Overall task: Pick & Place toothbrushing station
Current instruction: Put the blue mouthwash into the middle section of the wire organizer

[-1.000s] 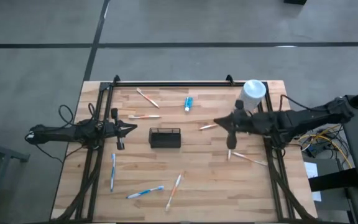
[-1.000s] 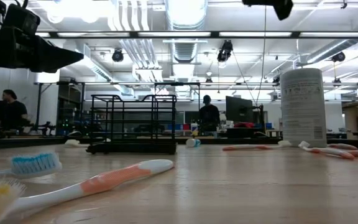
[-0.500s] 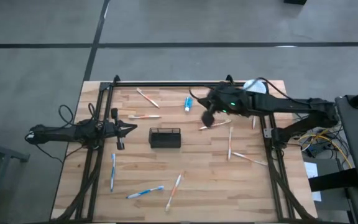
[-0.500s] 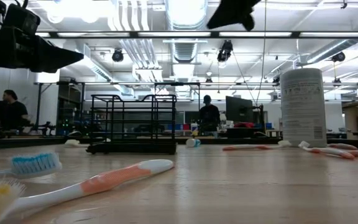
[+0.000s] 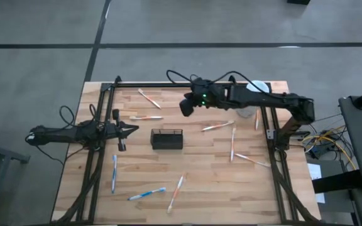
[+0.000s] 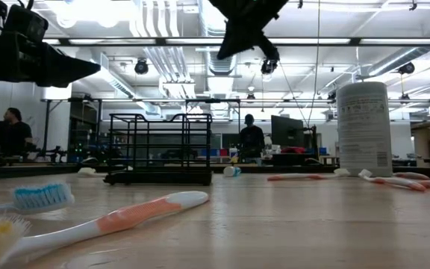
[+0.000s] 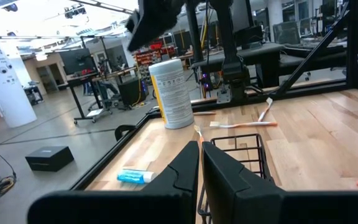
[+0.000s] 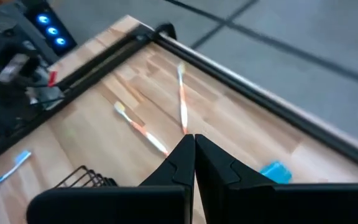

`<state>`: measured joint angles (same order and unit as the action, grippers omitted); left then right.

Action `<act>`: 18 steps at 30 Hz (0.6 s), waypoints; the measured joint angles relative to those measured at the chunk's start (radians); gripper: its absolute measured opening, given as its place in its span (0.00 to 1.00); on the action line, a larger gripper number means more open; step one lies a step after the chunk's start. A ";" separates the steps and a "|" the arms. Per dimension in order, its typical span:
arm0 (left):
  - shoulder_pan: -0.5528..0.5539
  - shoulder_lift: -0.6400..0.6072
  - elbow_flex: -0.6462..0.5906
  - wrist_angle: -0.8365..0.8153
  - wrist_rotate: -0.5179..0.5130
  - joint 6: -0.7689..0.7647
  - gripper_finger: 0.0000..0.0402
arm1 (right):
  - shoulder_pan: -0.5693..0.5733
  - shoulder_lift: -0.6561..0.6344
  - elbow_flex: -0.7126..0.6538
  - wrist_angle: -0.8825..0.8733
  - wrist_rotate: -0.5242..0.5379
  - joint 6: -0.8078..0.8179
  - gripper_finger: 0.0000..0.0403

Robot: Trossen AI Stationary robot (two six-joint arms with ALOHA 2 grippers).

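Observation:
The toothbrushing station, a small black wire-mesh basket (image 5: 167, 139), stands on its base in the middle of the wooden table; it also shows in the low view (image 6: 159, 149) and the left wrist view (image 7: 241, 149). My left gripper (image 5: 134, 130) is shut and empty, level, just left of the basket. My right gripper (image 5: 185, 107) is shut and empty, held high above the table's far middle, beyond the basket; the low view shows it near the ceiling line (image 6: 239, 33). Its wrist view (image 8: 192, 139) looks down on three toothbrushes and a corner of the basket (image 8: 86, 177).
Several toothbrushes (image 5: 217, 125) (image 5: 233, 143) lie scattered: far left (image 5: 148, 98), (image 5: 145, 117), right of the basket,, and near the front (image 5: 147, 194), (image 5: 176, 191). A blue toothpaste tube (image 8: 275, 171) lies under my right gripper. A white-topped canister (image 6: 364, 127) stands at the far right corner.
My right gripper has swung from the table's right side, near the canister, toward the left and far edge, and now hangs above the far middle. It stays shut. The basket and the toothbrushes have not moved.

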<state>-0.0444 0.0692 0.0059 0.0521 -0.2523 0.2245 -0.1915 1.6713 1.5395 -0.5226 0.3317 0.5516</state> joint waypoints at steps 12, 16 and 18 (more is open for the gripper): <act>0.000 0.000 0.000 0.000 0.000 0.000 0.06 | -0.013 -0.057 -0.147 0.159 0.008 0.049 0.02; 0.000 0.000 0.000 0.000 0.000 0.000 0.06 | -0.026 -0.103 -0.277 0.321 0.002 0.079 0.02; 0.000 0.000 0.000 0.000 0.000 0.000 0.06 | -0.036 -0.112 -0.329 0.382 -0.021 0.099 0.02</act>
<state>-0.0442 0.0690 0.0059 0.0521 -0.2523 0.2245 -0.2274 1.5594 1.2105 -0.1406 0.3110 0.6504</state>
